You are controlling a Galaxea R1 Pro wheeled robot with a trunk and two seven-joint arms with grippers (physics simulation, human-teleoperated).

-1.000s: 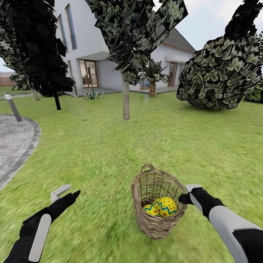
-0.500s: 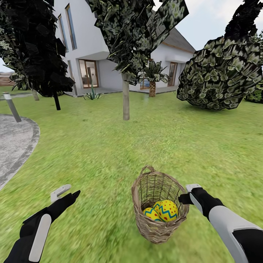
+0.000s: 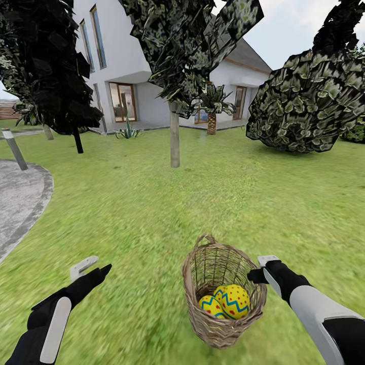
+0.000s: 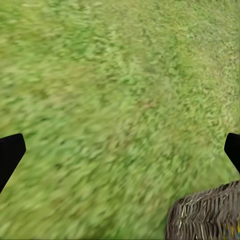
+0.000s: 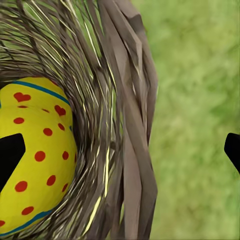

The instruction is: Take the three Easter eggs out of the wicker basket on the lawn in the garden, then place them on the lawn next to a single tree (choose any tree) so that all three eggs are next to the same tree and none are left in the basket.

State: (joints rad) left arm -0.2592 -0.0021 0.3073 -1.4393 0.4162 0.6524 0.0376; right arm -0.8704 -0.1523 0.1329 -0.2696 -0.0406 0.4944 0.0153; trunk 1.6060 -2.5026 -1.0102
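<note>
Straddling the wicker basket point(image 3: 223, 294) rim, the right gripper's point(image 3: 259, 271) fingers spread wide, apparently lining up on the Easter eggs point(image 3: 228, 301). Left gripper point(image 3: 91, 268), at nine o'clock, hangs wide over lawn point(image 3: 126, 213); the tree point(image 3: 175, 134) stands at twelve.

We count one basket point(image 3: 223, 294) on the lawn point(image 3: 152, 213), with three eggs point(image 3: 233, 300) visible inside; the third lies partly hidden. We see one pale-trunked tree point(image 3: 175, 137), one house point(image 3: 152, 76), two grippers.
</note>
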